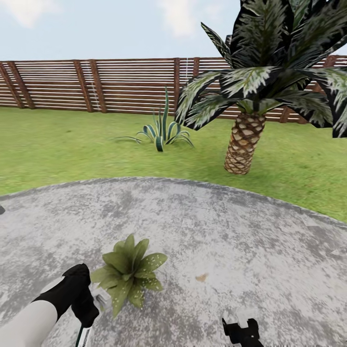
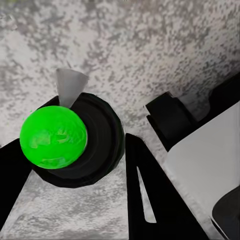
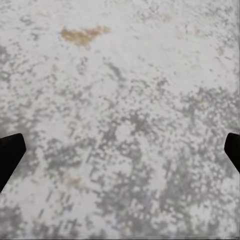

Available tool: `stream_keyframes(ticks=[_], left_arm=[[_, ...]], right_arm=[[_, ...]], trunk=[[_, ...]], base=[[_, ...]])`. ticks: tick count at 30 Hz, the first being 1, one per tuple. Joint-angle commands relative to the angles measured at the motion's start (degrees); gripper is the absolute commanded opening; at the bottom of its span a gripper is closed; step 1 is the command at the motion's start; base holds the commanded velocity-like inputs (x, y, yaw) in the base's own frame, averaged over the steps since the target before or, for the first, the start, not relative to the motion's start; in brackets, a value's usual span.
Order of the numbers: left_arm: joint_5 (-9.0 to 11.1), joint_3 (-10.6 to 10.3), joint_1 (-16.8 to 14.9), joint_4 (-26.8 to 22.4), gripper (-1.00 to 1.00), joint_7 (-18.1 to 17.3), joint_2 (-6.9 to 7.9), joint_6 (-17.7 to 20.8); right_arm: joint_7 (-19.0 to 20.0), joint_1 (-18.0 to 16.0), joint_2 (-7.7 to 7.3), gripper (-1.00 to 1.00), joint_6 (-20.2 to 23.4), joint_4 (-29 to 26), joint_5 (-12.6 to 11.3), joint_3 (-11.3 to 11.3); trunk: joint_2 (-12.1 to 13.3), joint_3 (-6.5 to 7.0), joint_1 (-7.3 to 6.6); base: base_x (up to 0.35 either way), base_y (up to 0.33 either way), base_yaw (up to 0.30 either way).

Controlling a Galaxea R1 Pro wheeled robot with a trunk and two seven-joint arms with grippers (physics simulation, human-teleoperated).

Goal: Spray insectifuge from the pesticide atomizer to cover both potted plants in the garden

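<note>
Spraying is underway: the left tool (image 2: 80, 150) pinches the bottle (image 2: 75, 142) at lower left beside 1 potted plant (image 1: 129, 272), the right tool (image 3: 120, 150) hangs spread, and next comes aiming the nozzle over the leaves.

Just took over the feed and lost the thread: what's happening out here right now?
The robot stands on the round grey patio in the garden. Its left gripper is closed on the pesticide atomizer, seen from its top end in the left wrist view, right beside a potted plant low in the head view. The right gripper hangs open over bare paving, holding nothing. Beyond the patio are lawn, a palm-like tree and a slat fence.
</note>
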Motion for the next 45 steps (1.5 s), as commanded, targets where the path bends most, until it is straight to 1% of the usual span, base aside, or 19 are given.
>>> stream_keyframes(ticks=[1,6,10,17,20,23,25,32,34,40,45], left_arm=[[-0.2,-0.2,0.0,-0.2,-1.0,-0.4,-0.06,0.4],[-0.3,-0.2,0.0,-0.2,-1.0,-0.4,-0.35,0.4],[-0.3,-0.3,-0.1,-0.3,-1.0,-0.4,-0.96,0.4],[-0.4,-0.3,0.0,-0.1,-1.0,-0.2,-1.54,0.4],[-0.4,-0.6,0.2,0.3,-1.0,0.1,-1.36,0.4],[-0.5,-0.6,0.6,0.7,-1.0,0.2,-0.7,0.3],[-0.5,-0.6,1.5,0.8,-1.0,0.2,-0.66,0.3],[-0.5,-0.6,3.1,0.8,-1.0,0.6,-0.57,0.0],[-0.4,-0.2,3.4,0.6,-1.0,1.6,-0.53,-0.7],[-0.1,0.3,2.8,-0.1,-1.0,2.7,-0.69,-0.7],[-0.2,0.3,2.6,-0.2,-1.0,2.9,-1.42,-0.7]], right_arm=[[-0.3,-0.1,-0.01,1.0,-0.2,0.1,-0.2,0.5],[-0.4,0.0,-0.01,1.0,-0.2,0.1,-0.2,0.5],[-0.3,-0.1,-0.01,1.0,-0.2,0.1,-0.2,0.5],[-0.3,0.0,-0.01,1.0,-0.2,0.1,-0.2,0.5],[-0.3,-0.1,-0.01,1.0,-0.2,0.1,-0.2,0.5],[-0.4,0.0,-0.01,1.0,-0.2,0.1,-0.2,0.5],[-0.4,0.0,-0.01,1.0,-0.2,0.1,-0.2,0.5],[-0.3,-0.1,-0.01,1.0,-0.2,0.1,-0.2,0.5],[-0.3,0.0,-0.01,1.0,-0.2,0.1,-0.1,0.5],[-0.3,0.0,-0.01,1.0,-0.2,0.1,-0.1,0.6],[-0.3,0.0,-0.01,1.0,-0.2,0.1,-0.1,0.5]], trunk=[[0.0,-0.05,-0.01],[0.0,-0.05,-0.01],[0.0,-0.05,-0.01],[0.0,-0.05,-0.01],[0.0,-0.05,-0.01],[0.0,-0.05,-0.01],[0.0,-0.05,-0.01],[0.0,-0.05,-0.01],[0.0,-0.05,-0.01],[0.0,-0.05,-0.01],[0.0,-0.05,-0.01]], base=[[0.039,0.296,-0.208],[0.067,0.265,-0.055],[0.012,0.039,-0.067],[0.001,0.002,-0.247],[0.0,0.0,-0.049],[0.0,0.0,-0.008],[0.0,0.0,-0.001],[0.0,0.0,0.0],[0.0,0.0,0.0],[0.0,0.013,0.0],[-0.036,0.235,0.0]])
